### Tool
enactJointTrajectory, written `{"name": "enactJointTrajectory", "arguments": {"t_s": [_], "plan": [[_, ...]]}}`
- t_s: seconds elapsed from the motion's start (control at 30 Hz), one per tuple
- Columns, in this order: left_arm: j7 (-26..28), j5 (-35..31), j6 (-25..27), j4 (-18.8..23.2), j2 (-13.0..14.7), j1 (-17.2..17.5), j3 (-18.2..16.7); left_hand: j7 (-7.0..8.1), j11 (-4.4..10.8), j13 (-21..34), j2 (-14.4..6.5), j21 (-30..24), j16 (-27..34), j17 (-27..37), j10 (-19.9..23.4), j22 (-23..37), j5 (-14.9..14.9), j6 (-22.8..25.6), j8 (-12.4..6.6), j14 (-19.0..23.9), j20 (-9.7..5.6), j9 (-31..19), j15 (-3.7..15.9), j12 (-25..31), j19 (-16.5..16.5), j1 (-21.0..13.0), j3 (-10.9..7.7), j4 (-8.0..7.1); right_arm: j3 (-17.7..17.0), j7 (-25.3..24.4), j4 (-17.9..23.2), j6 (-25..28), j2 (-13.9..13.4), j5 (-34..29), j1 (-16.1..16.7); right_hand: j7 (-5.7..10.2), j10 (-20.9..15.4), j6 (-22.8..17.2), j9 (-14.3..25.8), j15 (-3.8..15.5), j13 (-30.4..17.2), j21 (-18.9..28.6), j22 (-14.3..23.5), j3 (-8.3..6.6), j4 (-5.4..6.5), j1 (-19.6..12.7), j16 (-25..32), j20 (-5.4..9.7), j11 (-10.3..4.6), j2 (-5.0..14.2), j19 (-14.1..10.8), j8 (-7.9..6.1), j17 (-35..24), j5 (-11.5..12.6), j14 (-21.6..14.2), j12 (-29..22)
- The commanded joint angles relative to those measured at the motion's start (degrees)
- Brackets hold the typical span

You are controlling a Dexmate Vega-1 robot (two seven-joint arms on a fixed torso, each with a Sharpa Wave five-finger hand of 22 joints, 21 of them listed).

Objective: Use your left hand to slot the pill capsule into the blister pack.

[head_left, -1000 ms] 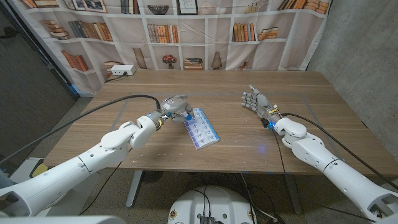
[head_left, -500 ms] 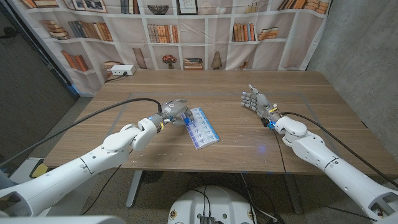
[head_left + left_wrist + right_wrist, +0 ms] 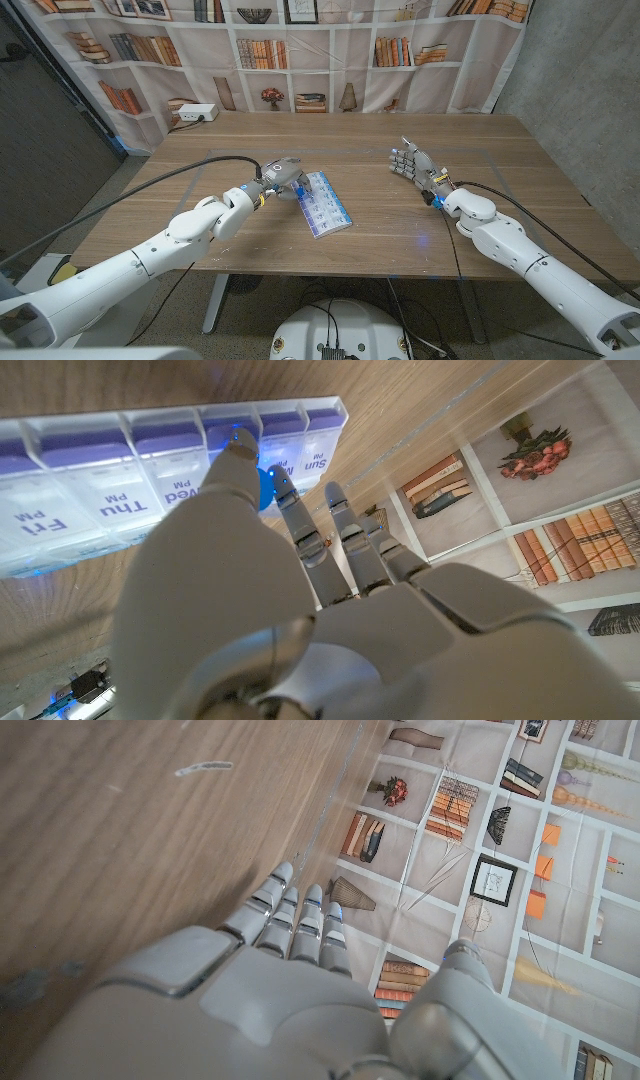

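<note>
A weekly pill box [image 3: 328, 205] with purple lids lies mid-table; its lids read Fri, Thu and Wed PM, up to Sun [image 3: 100, 480]. No blister pack shows; the box is what lies there. My left hand [image 3: 283, 176] hovers at the box's far-left end and pinches a small blue pill capsule [image 3: 263, 488] between thumb and a finger, right over the lids near the Sun end. The other fingers [image 3: 345, 530] reach past the box edge. My right hand [image 3: 415, 165] stands apart on the right side of the table, fingers spread and holding nothing [image 3: 290, 990].
A white power strip [image 3: 195, 115] sits at the table's far left corner. A black cable [image 3: 170, 175] runs along my left arm. A bookshelf backdrop [image 3: 300, 50] hangs behind the table. Bare wood [image 3: 380, 200] separates the pill box from my right hand.
My left hand has edged slightly toward the pill box with the capsule still pinched. The right hand has stayed in place.
</note>
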State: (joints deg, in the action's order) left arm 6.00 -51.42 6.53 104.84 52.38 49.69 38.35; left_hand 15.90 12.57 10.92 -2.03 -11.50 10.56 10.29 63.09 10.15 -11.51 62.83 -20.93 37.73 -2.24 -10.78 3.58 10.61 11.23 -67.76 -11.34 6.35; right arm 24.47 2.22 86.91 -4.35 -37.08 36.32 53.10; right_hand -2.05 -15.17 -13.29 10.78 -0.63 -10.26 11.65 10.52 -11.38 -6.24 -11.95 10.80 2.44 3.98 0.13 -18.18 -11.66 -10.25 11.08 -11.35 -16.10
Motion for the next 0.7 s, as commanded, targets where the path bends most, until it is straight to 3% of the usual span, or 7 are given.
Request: {"name": "enactJointTrajectory", "arguments": {"t_s": [0.03, 0.17, 0.7], "plan": [[-0.03, 0.47, -0.08, 0.6, 0.4, -0.24, -0.54, -3.56, 0.0, 0.1, 0.53, 0.13, -0.05, 0.12, -1.28, 0.09, 0.2, -0.05, 0.36, -0.64, -1.8, -0.51, 8.0, -0.34, -0.13, 0.1, -0.29, -0.36, -0.34, -0.52, 0.88, 0.12, -0.4, 0.29, 0.98, 0.19, -0.51, -0.55, 0.24, -0.45, -0.27, -0.01, 0.1, 0.24, 0.18, -0.21, -0.06, 0.73, -0.01, 0.37, -0.02, 0.16, -0.2, 0.18, -0.09, 0.14], [-0.29, 0.54, 0.24, 0.77, 0.39, -0.23, -0.68, -3.48, -0.04, 0.13, 0.71, 0.1, -0.2, 0.13, -2.9, 0.14, 0.06, -1.82, 0.86, -1.79, -0.66, -0.79, 7.89, -0.43, -0.28, 0.53, -0.17, -0.58, -0.41, -0.52, 1.05, 0.23, -0.53, 0.43, 1.17, 0.27, -0.5, -0.56, 0.24, -0.42, -0.28, -0.01, 0.1, 0.26, 0.17, -0.22, -0.06, 0.74, -0.03, 0.38, -0.03, 0.16, -0.2, 0.18, -0.1, 0.22], [-0.39, -0.45, 0.28, 0.26, -0.56, -1.34, -0.05, -3.45, -0.18, 0.71, 1.12, 0.09, -0.18, 0.27, -9.65, 0.24, -0.43, -6.52, 2.58, -3.96, 1.02, -0.97, 7.82, -0.44, -1.13, 1.32, -0.04, -0.92, -0.82, 0.0, 0.86, 0.11, -0.77, 1.43, 1.96, 0.27, -0.83, -0.59, 0.24, -0.29, -0.29, 0.02, 0.11, 0.39, 0.16, -0.15, 0.0, 0.69, 0.02, 0.34, -0.1, 0.16, -0.21, 0.19, -0.3, 0.39]]}}
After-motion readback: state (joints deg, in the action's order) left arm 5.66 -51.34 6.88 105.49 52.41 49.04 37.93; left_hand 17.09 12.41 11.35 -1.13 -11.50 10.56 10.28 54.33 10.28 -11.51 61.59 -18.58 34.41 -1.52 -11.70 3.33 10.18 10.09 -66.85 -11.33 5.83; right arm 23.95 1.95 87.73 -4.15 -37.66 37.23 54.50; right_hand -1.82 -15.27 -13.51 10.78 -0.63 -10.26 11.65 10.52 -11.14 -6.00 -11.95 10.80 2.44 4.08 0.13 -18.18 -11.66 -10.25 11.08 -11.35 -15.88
